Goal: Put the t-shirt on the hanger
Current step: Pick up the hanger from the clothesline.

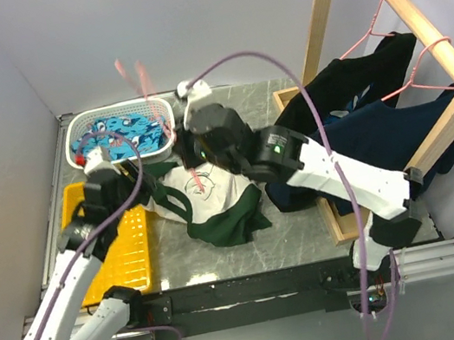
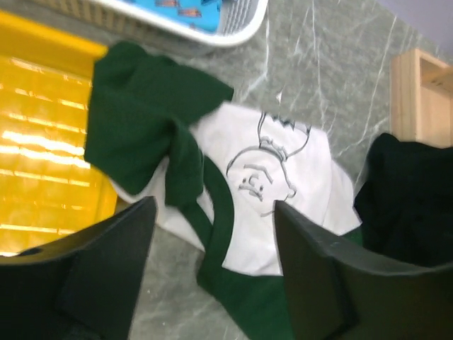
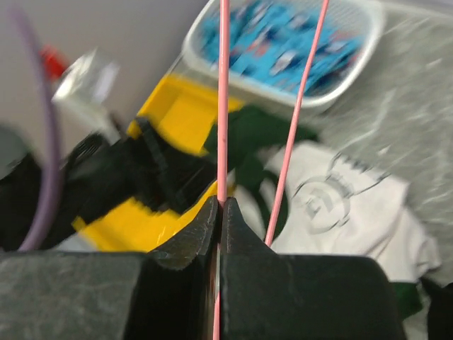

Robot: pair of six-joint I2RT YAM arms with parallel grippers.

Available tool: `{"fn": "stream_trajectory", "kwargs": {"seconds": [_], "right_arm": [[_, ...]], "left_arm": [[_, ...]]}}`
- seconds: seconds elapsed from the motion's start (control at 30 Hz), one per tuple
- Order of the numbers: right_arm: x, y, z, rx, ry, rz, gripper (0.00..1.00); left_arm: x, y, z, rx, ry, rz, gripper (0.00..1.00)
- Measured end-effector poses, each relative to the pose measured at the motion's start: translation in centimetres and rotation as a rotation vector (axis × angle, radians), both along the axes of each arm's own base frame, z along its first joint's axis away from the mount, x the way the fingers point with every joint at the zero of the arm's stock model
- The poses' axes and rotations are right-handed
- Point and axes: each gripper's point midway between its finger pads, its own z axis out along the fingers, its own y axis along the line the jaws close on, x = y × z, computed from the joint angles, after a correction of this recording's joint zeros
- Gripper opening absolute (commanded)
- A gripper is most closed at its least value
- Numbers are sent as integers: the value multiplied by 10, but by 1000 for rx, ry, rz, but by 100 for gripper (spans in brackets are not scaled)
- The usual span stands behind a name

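The t-shirt (image 1: 214, 197) lies crumpled on the grey table, off-white front up with its dark line print showing, green sleeves and hem around it. It also shows in the left wrist view (image 2: 290, 191) and the right wrist view (image 3: 354, 205). My left gripper (image 1: 143, 185) is open and empty, hovering well above the shirt's green collar and sleeve (image 2: 212, 209). My right gripper (image 1: 186, 135) is shut on the thin pink hanger (image 3: 223, 106) and holds it in the air above the shirt. The hanger's wires (image 1: 133, 74) look blurred and rise toward the basket.
A white basket (image 1: 79, 127) with bright blue patterned cloth stands at the back left. A yellow tray (image 1: 127, 249) lies at the left. A wooden rack (image 1: 412, 23) at the right carries two pink hangers with navy and black garments (image 1: 359, 120).
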Motion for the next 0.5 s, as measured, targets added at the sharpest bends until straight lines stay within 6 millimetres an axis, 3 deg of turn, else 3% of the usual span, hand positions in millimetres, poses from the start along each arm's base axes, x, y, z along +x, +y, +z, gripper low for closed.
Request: {"fn": "stream_trajectory", "kwargs": {"seconds": [0.1, 0.23, 0.37, 0.5], "right_arm": [[-37, 7, -17, -21, 56, 157, 0], [-80, -9, -29, 3, 114, 297, 0], [-120, -39, -44, 40, 172, 374, 0], [-141, -62, -59, 65, 216, 389, 0]], "left_arm": [[-20, -14, -20, 1, 29, -18, 61], [-37, -30, -63, 10, 123, -30, 59], [-39, -26, -102, 50, 222, 28, 59], [-30, -22, -114, 84, 243, 77, 57]]}}
